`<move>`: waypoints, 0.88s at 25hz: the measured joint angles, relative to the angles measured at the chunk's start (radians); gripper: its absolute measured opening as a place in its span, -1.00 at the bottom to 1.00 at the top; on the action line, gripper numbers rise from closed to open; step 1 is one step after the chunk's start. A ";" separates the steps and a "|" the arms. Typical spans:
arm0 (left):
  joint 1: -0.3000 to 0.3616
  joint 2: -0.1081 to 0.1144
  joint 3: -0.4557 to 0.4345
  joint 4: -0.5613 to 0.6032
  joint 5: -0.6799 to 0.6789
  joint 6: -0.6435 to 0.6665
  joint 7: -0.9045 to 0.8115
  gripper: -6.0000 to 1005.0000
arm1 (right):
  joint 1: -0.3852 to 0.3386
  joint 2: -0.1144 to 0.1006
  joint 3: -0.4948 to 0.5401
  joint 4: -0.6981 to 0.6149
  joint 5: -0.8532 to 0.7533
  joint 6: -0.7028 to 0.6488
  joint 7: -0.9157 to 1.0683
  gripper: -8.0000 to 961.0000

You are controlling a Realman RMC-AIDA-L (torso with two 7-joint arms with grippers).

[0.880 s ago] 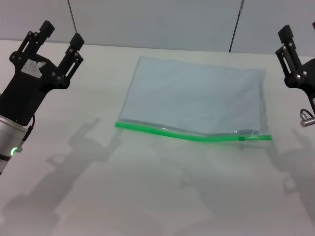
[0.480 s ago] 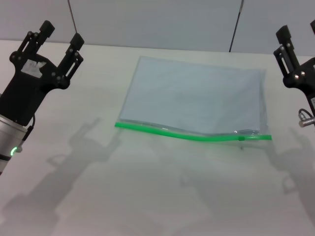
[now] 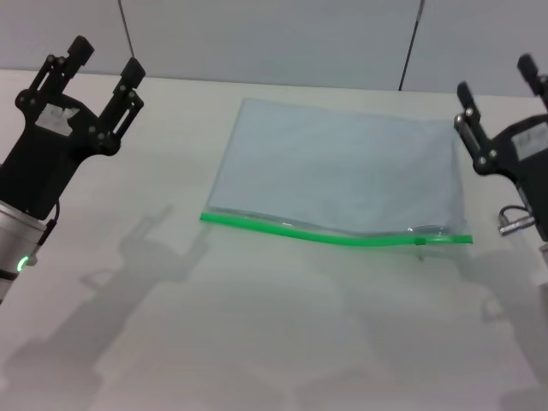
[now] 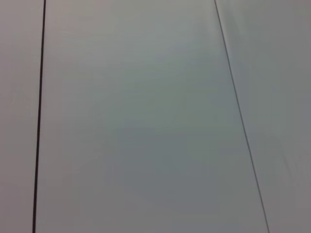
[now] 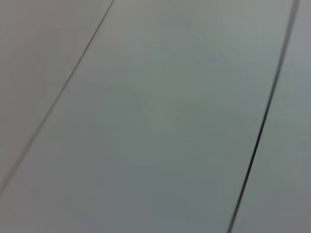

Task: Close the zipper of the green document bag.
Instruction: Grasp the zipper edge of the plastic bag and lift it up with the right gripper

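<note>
The green document bag (image 3: 336, 169) lies flat in the middle of the white table, a pale blue-grey translucent pouch. Its bright green zipper (image 3: 325, 233) runs along the near long edge, with the small dark slider (image 3: 420, 241) close to the right end. My left gripper (image 3: 104, 62) is raised at the far left, open, well away from the bag. At the right edge my right gripper (image 3: 497, 79) hangs open, just beyond the bag's right side and above the table. Neither wrist view shows the bag or any fingers.
A grey panelled wall (image 3: 274, 38) with thin dark seams stands behind the white table (image 3: 257, 342). Both wrist views show only that wall (image 4: 146, 116) (image 5: 160, 116). Shadows of both arms fall on the near table surface.
My right gripper has moved left and slightly down, nearer the bag's right edge. The left gripper and the bag have stayed where they were.
</note>
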 joint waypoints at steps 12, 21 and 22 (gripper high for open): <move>0.003 0.002 -0.003 0.004 -0.004 0.000 -0.002 0.35 | -0.103 0.006 0.002 -0.004 0.075 0.078 -0.633 0.42; 0.004 0.002 -0.006 0.005 -0.006 0.000 -0.003 0.36 | -0.107 0.006 0.007 -0.004 0.104 0.291 -0.816 0.42; 0.004 0.002 -0.006 0.005 -0.006 0.000 -0.003 0.36 | -0.106 0.006 0.005 -0.004 0.122 0.301 -0.828 0.42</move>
